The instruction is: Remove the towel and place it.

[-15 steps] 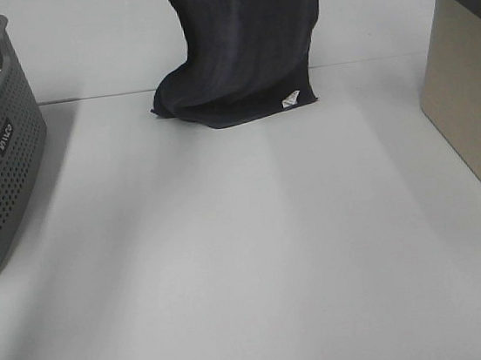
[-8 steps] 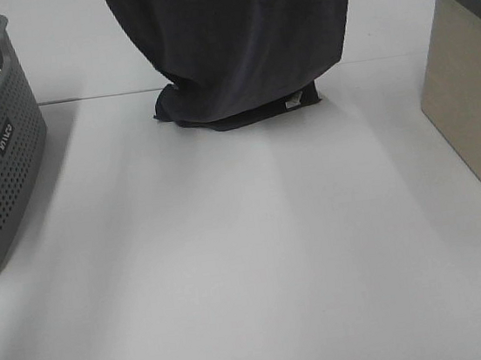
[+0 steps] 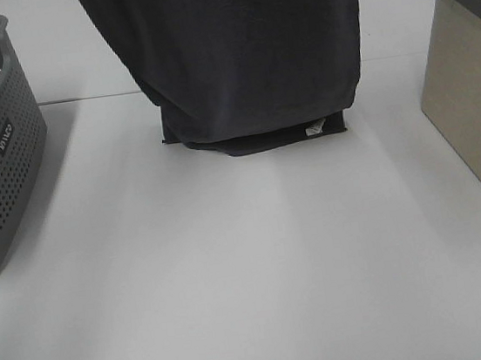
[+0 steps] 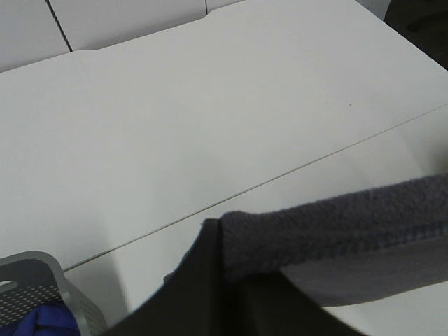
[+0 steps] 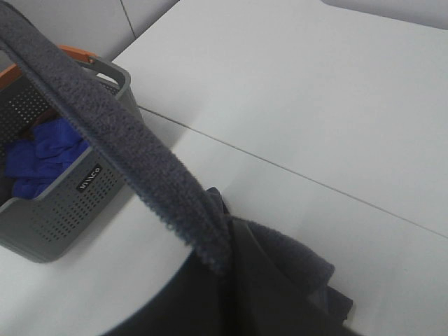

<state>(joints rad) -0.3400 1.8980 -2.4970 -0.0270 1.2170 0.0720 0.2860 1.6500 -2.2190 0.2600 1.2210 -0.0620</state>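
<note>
The dark charcoal towel [image 3: 233, 49] hangs from above the top edge of the exterior high view. It is spread wide, and its lower end lies folded on the white table [image 3: 251, 266] with a small white tag [image 3: 315, 128] showing. Both grippers are above that view's frame. In the left wrist view the towel's hemmed edge [image 4: 336, 224] stretches taut away from the camera. The right wrist view shows the same edge [image 5: 119, 140] drawn tight, with the towel hanging below it. The fingers are covered by cloth in both wrist views. Both grippers hold the towel's top edge.
A grey perforated basket [image 3: 0, 148] stands at the left edge with a blue cloth [image 5: 42, 150] inside. A beige bin [image 3: 476, 98] with a dark rim stands at the right. A seam [image 3: 81, 98] crosses the table behind the towel.
The towel has been spread much wider at the top. Its folded lower end and tag have slid nearer to the camera and a little to the right.
</note>
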